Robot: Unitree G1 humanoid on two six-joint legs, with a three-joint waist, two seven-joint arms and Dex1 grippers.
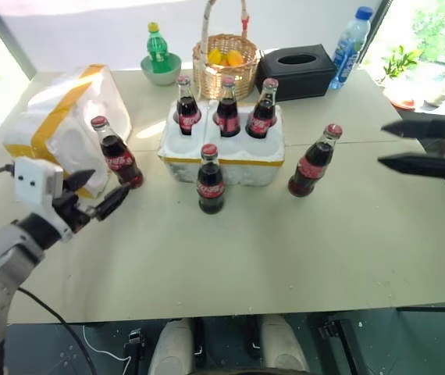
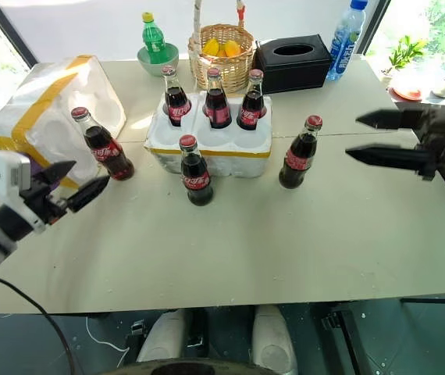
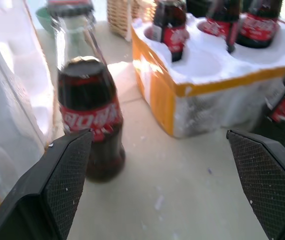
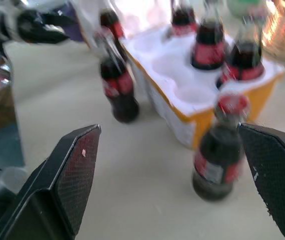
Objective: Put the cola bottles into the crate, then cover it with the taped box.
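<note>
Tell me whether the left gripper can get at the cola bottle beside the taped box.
Probably yes: the left gripper is open facing that cola bottle, with bare table between them.

Strong daylight comes from the far side of the table [image 1: 379, 258], where the windows at the left and right glare brightly. The foam box [image 1: 66, 117] on the left and the top of the crate [image 1: 221, 144] glare so brightly that their surface detail is mostly lost. The cola bottles [image 1: 210, 180] cast short, soft shadows toward the near edge, and a bright patch lies on the table between the foam box and the crate. The head views are fairly sharp, with the table edges bowing slightly. The left wrist view is soft; the right wrist view is heavily smeared, its bottles and crate blurred
</note>
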